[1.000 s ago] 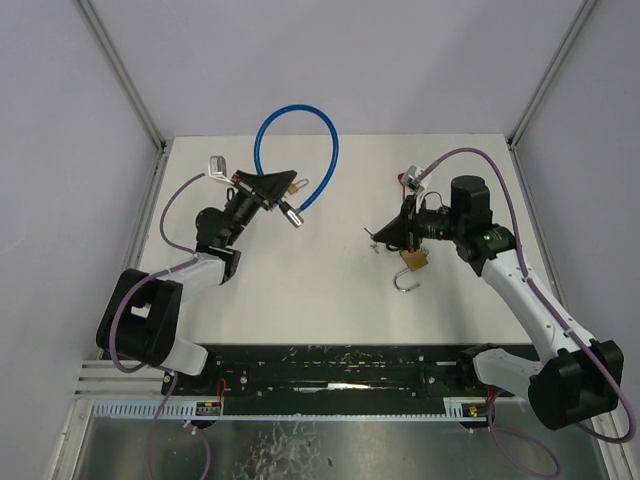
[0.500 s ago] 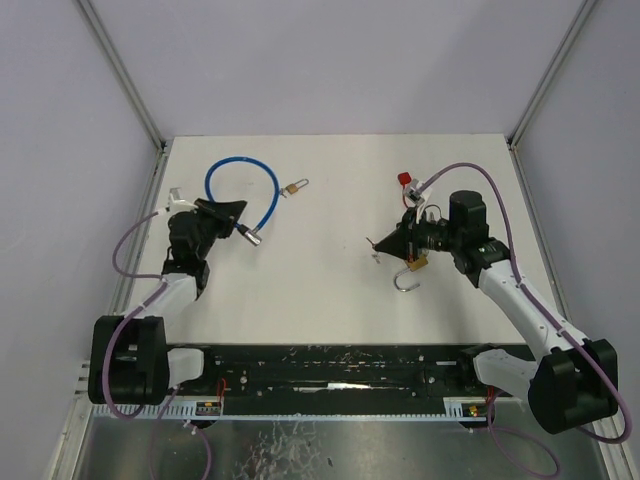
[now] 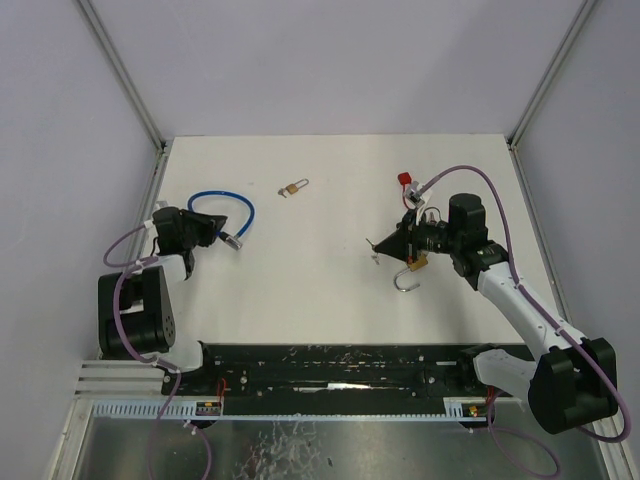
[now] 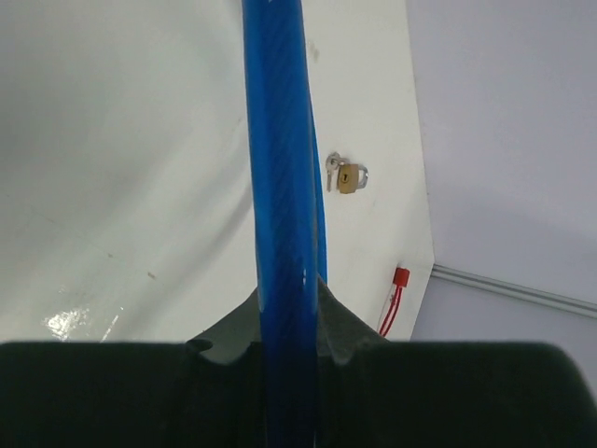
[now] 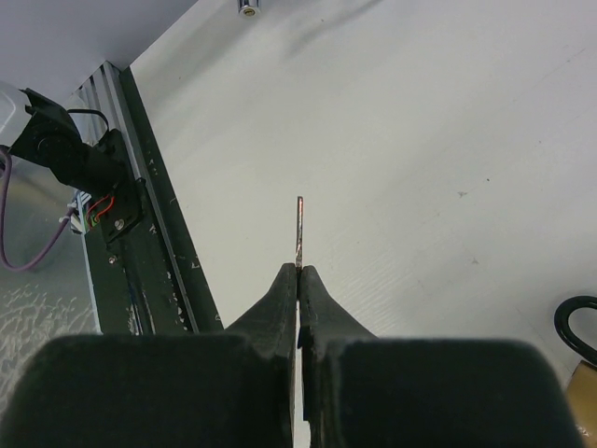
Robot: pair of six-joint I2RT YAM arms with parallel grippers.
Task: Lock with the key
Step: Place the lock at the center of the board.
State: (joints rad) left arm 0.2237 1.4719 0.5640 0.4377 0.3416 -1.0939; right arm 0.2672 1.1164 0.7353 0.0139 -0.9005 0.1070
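My right gripper [image 3: 378,245] is shut on a thin metal key [image 5: 299,224], whose blade sticks out past the fingertips [image 5: 299,273]. A brass padlock [image 3: 416,262] with its silver shackle open lies just below that gripper; the shackle's edge shows in the right wrist view [image 5: 580,327]. My left gripper [image 3: 197,228] at the table's left edge is shut on a blue cable lock [image 3: 222,203], which runs between its jaws [image 4: 280,187]. The cable's metal end [image 3: 232,239] rests on the table.
A small brass padlock with a key in it [image 3: 293,187] lies at the back centre and also shows in the left wrist view [image 4: 349,177]. A red tag on a cord [image 3: 405,180] lies behind the right gripper. Black rail [image 3: 340,365] runs along the near edge.
My left arm has swung left and down, dragging the blue cable with it; the loop has shrunk and the small padlock stays behind. My right gripper has barely moved.
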